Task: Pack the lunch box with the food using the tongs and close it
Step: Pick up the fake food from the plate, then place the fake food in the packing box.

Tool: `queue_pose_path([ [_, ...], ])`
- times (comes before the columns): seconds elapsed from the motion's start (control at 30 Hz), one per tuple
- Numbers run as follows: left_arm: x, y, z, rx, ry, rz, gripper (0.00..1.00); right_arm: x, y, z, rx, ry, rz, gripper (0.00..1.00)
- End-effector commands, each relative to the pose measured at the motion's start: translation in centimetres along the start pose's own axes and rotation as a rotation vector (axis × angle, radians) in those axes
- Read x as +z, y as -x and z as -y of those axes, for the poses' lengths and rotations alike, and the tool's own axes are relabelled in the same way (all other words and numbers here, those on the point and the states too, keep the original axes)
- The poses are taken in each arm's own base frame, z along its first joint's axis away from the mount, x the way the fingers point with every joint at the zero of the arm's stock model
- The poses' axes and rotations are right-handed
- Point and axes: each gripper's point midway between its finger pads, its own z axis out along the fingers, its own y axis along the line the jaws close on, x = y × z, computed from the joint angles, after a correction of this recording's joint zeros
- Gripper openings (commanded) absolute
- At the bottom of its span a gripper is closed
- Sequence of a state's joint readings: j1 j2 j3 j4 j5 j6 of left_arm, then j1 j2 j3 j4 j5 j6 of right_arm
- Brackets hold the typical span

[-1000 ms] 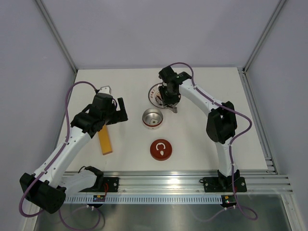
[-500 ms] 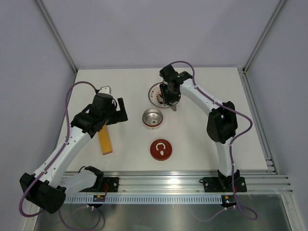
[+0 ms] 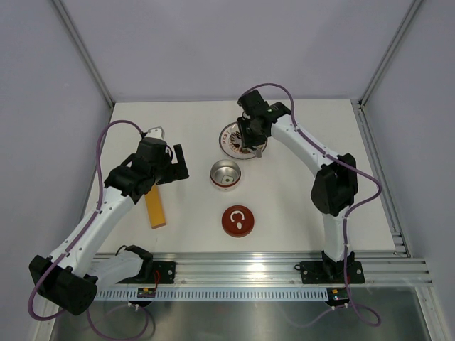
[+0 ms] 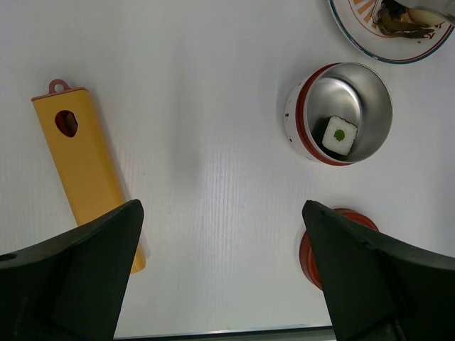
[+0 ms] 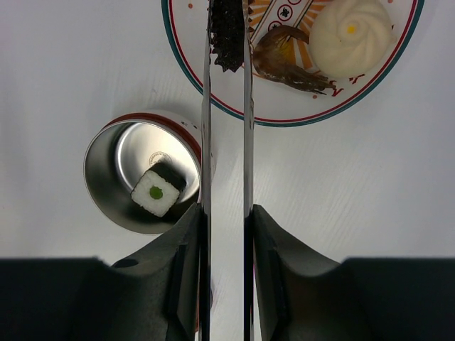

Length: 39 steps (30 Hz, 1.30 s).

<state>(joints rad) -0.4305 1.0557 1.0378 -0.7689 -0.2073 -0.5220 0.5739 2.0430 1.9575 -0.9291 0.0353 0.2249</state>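
Right arm has lifted a little over the patterned plate (image 5: 341, 99); right pincer (image 5: 226, 227) squeezes the tongs (image 5: 206, 142) so their tips clamp a dark piece (image 5: 226, 32) beside the shrimp (image 5: 288, 60) and bun (image 5: 352, 35), presumably for transfer to the lunch box (image 5: 106, 163) just beside the plate, which already holds one rice roll (image 5: 158, 190). Left pincer (image 4: 220, 213) hangs spread and empty over the worktop (image 3: 298, 206), out of the way. No legible text, only a white curl on the red lid (image 3: 238, 221), which lies off the tin.
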Motion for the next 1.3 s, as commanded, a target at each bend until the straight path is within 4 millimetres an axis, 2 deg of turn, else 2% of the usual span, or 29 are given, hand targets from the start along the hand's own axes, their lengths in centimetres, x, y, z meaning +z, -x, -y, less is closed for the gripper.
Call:
queue_pose_path([
  [0.0,-0.6,2.0,0.6,-0.019,-0.018,0.063,0.99,-3.2,2.4,-0.2,0.016,0.023,0.107,0.1],
  [0.27,-0.5,1.9,0.5,-0.028,-0.018,0.067,0.99,-7.5,1.9,-0.8,0.003,0.08,0.166,0.1],
  [0.4,-0.3,1.9,0.7,-0.03,-0.022,0.063,0.99,-8.8,0.0,-1.3,-0.029,0.089,0.153,0.1],
  [0.47,-0.2,1.9,0.7,-0.025,-0.021,0.063,0.99,-9.6,-1.0,-2.2,-0.056,0.105,0.145,0.09],
  [0.63,-0.2,2.1,0.7,-0.025,-0.019,0.066,0.99,-9.5,-4.8,-4.6,-0.172,0.136,0.079,0.1],
  [0.83,0.0,1.8,0.8,-0.023,-0.021,0.056,0.99,-8.6,-7.9,-5.7,-0.272,0.141,-0.001,0.1],
  [1.0,0.0,1.8,0.7,-0.022,-0.021,0.056,0.99,-8.1,-8.6,-5.5,-0.285,0.13,-0.021,0.1],
  [1.27,0.0,1.6,0.6,-0.019,-0.018,0.053,0.99,-7.1,-8.6,-5.5,-0.306,0.122,-0.031,0.11],
])
